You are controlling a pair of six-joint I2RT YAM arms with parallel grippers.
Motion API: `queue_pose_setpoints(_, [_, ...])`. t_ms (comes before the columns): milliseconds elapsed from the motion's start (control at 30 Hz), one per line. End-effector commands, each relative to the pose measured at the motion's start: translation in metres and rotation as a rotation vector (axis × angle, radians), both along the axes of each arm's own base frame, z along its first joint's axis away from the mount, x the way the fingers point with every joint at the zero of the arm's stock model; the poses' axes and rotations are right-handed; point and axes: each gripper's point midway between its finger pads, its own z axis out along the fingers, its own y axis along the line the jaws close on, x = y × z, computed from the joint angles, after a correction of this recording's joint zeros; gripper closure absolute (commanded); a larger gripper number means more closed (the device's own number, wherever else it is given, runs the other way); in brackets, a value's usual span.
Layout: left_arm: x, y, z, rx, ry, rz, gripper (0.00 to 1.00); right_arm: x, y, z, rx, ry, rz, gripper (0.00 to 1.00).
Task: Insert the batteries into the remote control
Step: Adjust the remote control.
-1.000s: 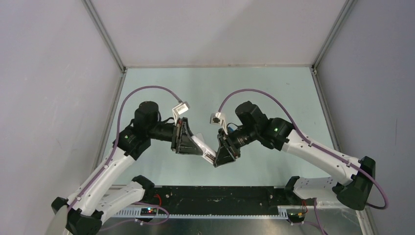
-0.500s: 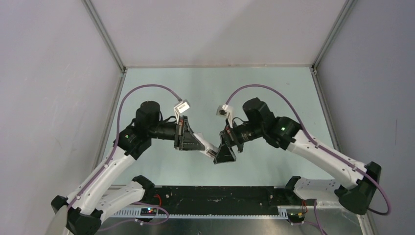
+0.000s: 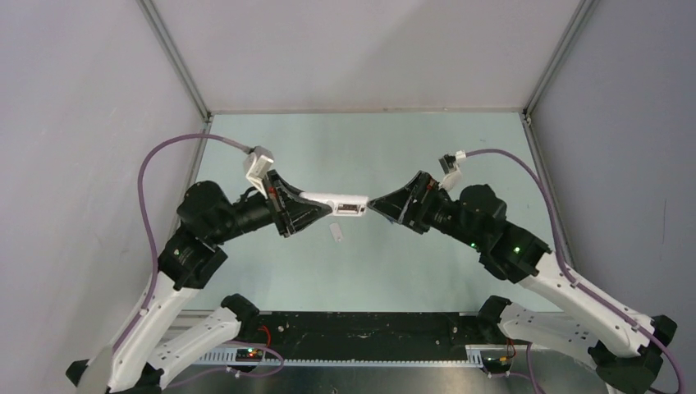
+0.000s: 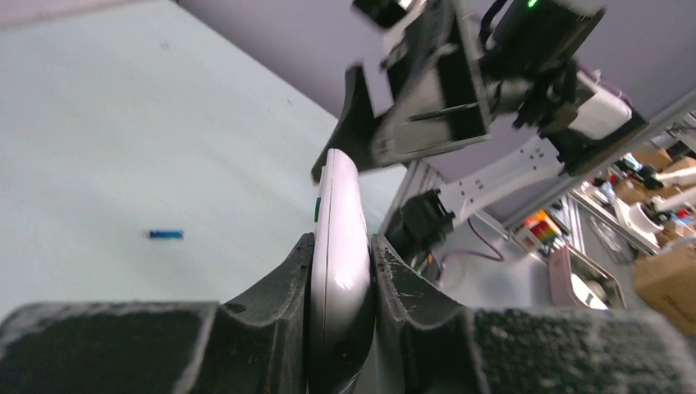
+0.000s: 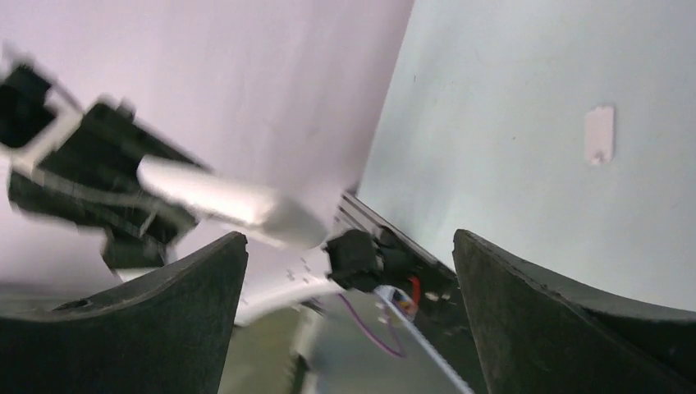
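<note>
White plastic marks the remote control (image 3: 335,203), which we see lifted clear of the pale green table (image 3: 427,148) near the centre of the scene, lying roughly level between the two arms. The left gripper (image 3: 305,207) is clamped on its left end. In the left wrist view the dark fingers (image 4: 287,279) squeeze it from opposite sides, so we look along its thin edge. The right gripper (image 3: 379,205) sits just beside the remote's right end with its jaws spread wide and nothing between them; we cannot tell whether a tip touches the plastic. A small flat white tab (image 3: 336,232) lies on the table just nearer than the remote, and we judge it to be the battery cover, already off. The blue battery (image 4: 166,235) rests on the table well apart from the remote; the dark one we find in no view. We take the one-ended grip as deliberate: it leaves the rest of the body exposed and the right arm free to fetch a battery. Whether the compartment faces up we cannot tell.
</note>
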Motion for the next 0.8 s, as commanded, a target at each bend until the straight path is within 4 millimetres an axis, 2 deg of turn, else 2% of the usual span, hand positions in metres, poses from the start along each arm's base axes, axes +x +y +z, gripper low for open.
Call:
queue_pose_setpoints(0, [0.016, 0.003, 0.036, -0.112, -0.191, 0.114, 1.0, 0.033, 0.003, 0.028, 0.371, 0.278, -0.276, 0.01])
queue_pose_setpoints(100, [0.018, 0.003, 0.039, -0.135, -0.256, 0.14, 1.0, 0.035, 0.014, 0.038, 0.476, 0.354, -0.288, 0.01])
queue_pose_setpoints(300, [0.028, 0.0, 0.032, -0.091, -0.327, 0.193, 1.0, 0.035, 0.02, 0.056, 0.624, 0.435, -0.299, 0.01])
queue_pose_setpoints(400, [0.028, -0.004, 0.031, -0.083, -0.335, 0.193, 1.0, 0.037, 0.021, 0.052, 0.637, 0.471, -0.316, 0.0])
queue_pose_setpoints(500, [0.033, -0.004, 0.039, -0.094, -0.377, 0.247, 1.0, 0.036, 0.026, 0.051, 0.654, 0.515, -0.302, 0.01])
queue_pose_setpoints(767, [0.038, -0.008, 0.035, -0.069, -0.398, 0.294, 1.0, 0.036, 0.053, 0.049, 0.683, 0.577, -0.227, 0.05])
